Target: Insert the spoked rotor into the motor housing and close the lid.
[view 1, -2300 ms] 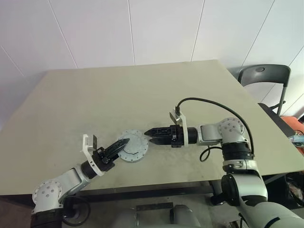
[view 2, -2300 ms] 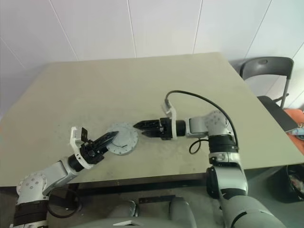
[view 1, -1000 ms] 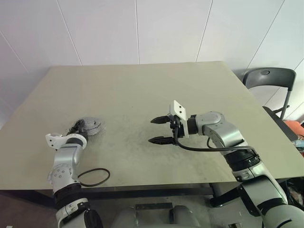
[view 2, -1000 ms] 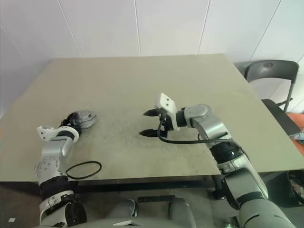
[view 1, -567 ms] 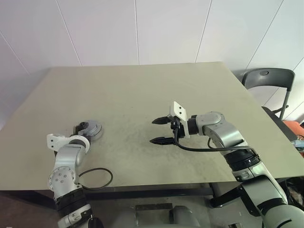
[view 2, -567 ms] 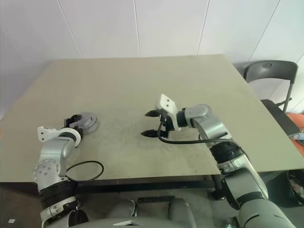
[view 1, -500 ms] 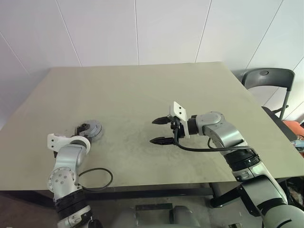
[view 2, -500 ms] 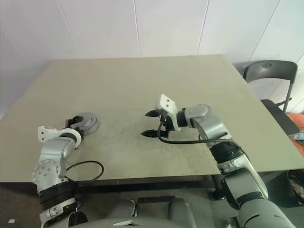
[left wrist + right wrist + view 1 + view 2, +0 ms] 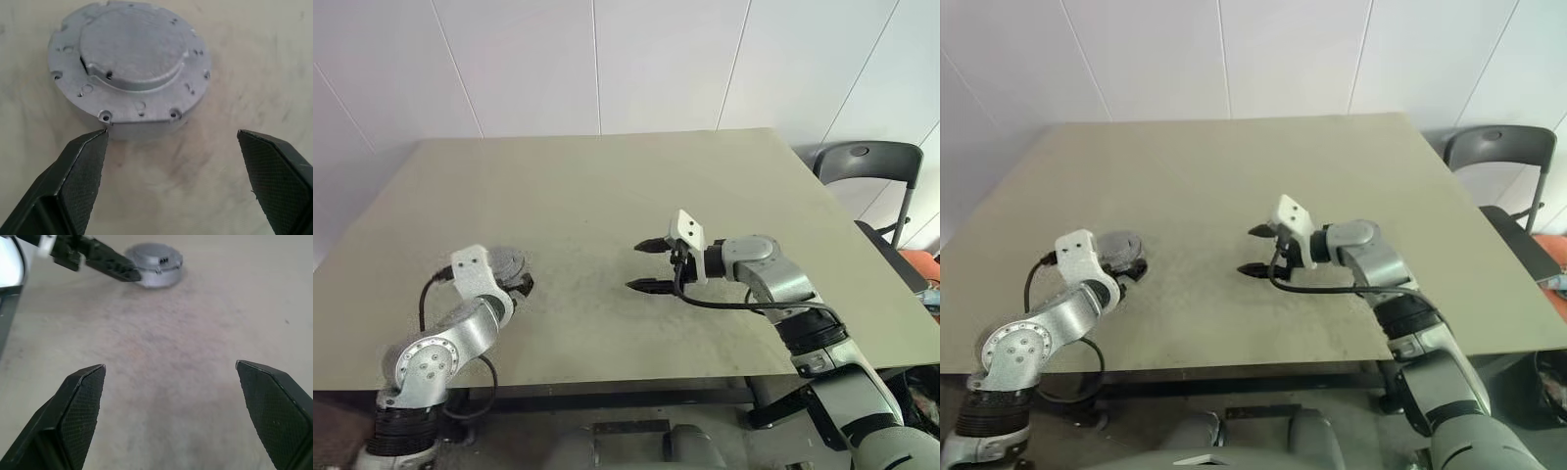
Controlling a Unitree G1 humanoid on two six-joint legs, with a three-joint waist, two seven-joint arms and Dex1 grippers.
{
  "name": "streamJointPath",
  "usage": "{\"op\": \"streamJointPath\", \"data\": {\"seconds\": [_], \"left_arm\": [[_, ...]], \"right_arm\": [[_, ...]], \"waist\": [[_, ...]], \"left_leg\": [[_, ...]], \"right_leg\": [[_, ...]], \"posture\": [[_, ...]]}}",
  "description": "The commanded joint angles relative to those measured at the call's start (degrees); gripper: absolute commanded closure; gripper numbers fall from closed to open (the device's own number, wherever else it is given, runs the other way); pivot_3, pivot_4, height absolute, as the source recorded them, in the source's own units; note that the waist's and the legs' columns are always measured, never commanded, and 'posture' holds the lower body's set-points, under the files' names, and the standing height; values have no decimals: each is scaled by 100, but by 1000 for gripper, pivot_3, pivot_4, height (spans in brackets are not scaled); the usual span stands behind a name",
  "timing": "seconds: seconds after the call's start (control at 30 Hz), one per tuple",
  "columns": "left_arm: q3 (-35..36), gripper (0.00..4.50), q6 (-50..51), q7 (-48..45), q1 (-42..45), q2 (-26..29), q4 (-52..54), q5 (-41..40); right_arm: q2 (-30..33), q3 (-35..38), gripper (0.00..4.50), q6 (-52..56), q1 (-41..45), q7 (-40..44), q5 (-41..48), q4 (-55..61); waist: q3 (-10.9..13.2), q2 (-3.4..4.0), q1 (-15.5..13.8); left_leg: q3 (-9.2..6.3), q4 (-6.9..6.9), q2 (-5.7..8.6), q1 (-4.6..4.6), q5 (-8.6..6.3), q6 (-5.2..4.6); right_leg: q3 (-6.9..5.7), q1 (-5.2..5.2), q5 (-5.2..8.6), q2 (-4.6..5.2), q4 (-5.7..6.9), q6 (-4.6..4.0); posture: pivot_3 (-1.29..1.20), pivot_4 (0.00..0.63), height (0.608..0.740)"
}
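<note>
A grey round metal unit [image 9: 132,63] lies flat on the table's left side: the motor housing [image 9: 142,128] shows as a low side wall, and the lid [image 9: 510,262] sits closed on it, a flanged disc with small holes. The spoked rotor is hidden. My left gripper [image 9: 172,133] is open just short of the unit, one fingertip close to its flange and nothing between the fingers. My right gripper [image 9: 647,265] hovers open over the middle of the table, pointing at the unit [image 9: 156,264] from well away, and its view also catches the left fingers [image 9: 112,263].
The beige table [image 9: 607,186] has bare surface between the two grippers and behind them. A dark chair [image 9: 862,162] stands past the table's right rear corner. My left arm's black cable [image 9: 429,299] loops near the front left edge.
The grey unit went from the table's front middle to the left in my left gripper, which has opened and left it lying flat. That wrist has rolled over. The right gripper stayed open.
</note>
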State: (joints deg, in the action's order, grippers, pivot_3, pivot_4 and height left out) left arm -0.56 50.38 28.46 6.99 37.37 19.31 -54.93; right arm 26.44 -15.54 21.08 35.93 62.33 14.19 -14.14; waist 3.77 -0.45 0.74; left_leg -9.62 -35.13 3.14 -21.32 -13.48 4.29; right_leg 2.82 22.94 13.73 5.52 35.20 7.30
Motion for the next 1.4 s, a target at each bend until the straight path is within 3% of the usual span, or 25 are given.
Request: {"op": "streamJointPath", "data": {"seconds": [0.03, 0.17, 0.27, 0.63, 0.97, 1.4], "left_arm": [[-1035, 18, -662, -1639, 57, 920, 359, 1689], [-1174, 18, -2550, -3076, -107, 1070, -63, 2923], [-954, 18, -3499, -3851, -209, 869, -663, 3274], [232, 18, -3617, -6534, -349, -79, -1024, 1777], [581, 18, -3534, -7578, -210, -310, -1724, 1801], [687, 18, -3732, -7683, 94, -474, -1972, 2293]], "right_arm": [[69, 372, 0, -280, -58, -8, 50, -219], [144, 560, 0, -743, -155, -60, -73, -574], [224, 582, 0, -1103, -216, 40, -167, -823], [310, 902, 0, -1300, -277, 443, 33, -1065], [353, 1033, 0, -1345, -318, 862, 112, -1039], [295, 1251, 0, -1582, -381, 478, 34, -1105]], "waist": [[4, 18, -4], [6, 30, 5], [7, 39, 27], [9, 42, 23], [9, 42, 29], [8, 42, 18]], "left_leg": [[1, 0, 0, -5, 1, 1], [5, 2, 0, -10, -1, 3], [6, 16, -4, -9, 0, 2], [6, 4, -5, -4, 2, -1], [4, -1, -4, 5, 2, -2], [3, -2, -4, 10, 2, -2]], "right_leg": [[0, 6, 0, 0, 1, -1], [1, 4, 0, 2, -9, 0], [1, 12, 0, 2, -9, -1], [3, 4, 8, 2, 1, 14], [3, -8, 6, 1, 2, 16], [4, -10, 2, 2, 7, 11]], "posture": [[0, 0, 740], [0, 0, 740], [0, 0, 740], [0, 0, 740], [0, 0, 740], [0, 0, 740]]}}
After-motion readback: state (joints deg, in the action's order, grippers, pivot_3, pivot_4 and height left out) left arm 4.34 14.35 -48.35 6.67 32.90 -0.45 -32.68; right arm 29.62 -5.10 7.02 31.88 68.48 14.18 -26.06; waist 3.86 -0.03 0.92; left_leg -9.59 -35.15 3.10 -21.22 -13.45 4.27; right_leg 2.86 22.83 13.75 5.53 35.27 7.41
